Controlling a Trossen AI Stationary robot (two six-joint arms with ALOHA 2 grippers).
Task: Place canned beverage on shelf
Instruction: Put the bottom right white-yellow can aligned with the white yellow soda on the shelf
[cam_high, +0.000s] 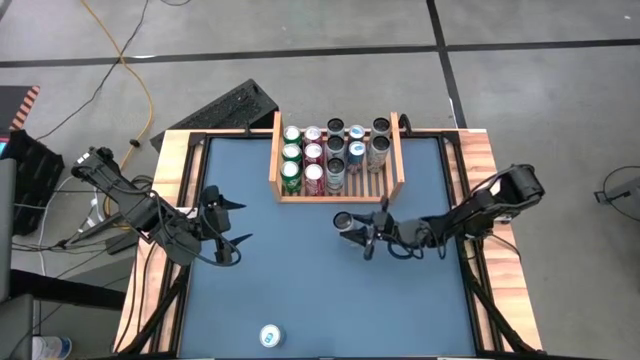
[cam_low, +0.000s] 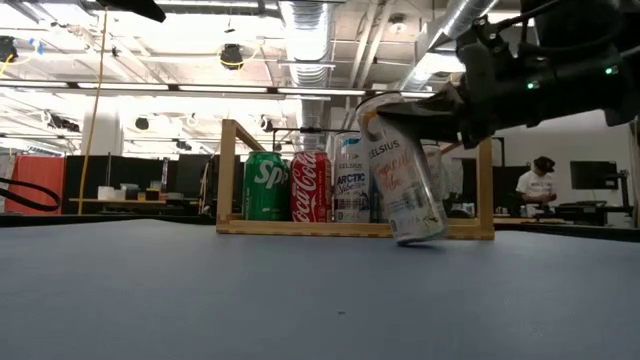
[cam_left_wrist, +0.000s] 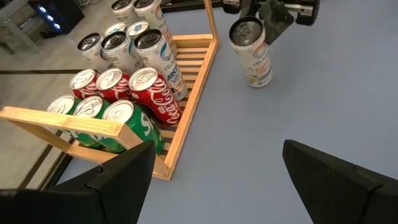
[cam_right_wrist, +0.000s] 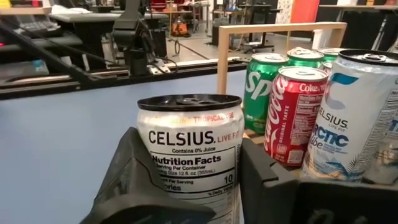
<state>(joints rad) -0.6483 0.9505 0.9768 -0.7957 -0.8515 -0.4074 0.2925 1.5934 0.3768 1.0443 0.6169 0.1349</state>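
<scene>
A white Celsius can (cam_high: 343, 220) is tilted on the blue table just in front of the shelf (cam_high: 396, 150), with my right gripper (cam_high: 358, 232) shut on it. The low view shows the can (cam_low: 405, 170) leaning, its top toward the left of that picture. The light-wood shelf (cam_left_wrist: 194, 93) holds several upright cans on its slatted base: green Sprite (cam_low: 266, 186), red Coca-Cola (cam_low: 310, 187) and Celsius cans (cam_right_wrist: 345, 118). My left gripper (cam_high: 238, 222) hovers open over the table's left part, nothing between its fingers (cam_left_wrist: 118, 180). My right gripper pinches the Celsius can's upper part, just under its top rim (cam_right_wrist: 186, 134), between its two fingers (cam_right_wrist: 140, 186). The fingers come nearly level from the table's right side and lie across the can. The can is tilted, its bottom rim (cam_low: 422, 238) down at the table top.
Another white can (cam_high: 270, 336) stands alone near the table's front edge. A wooden border (cam_high: 172, 170) frames the blue top. Free table lies between the two grippers and in front of the shelf. A person (cam_low: 541, 180) is in the room far behind.
</scene>
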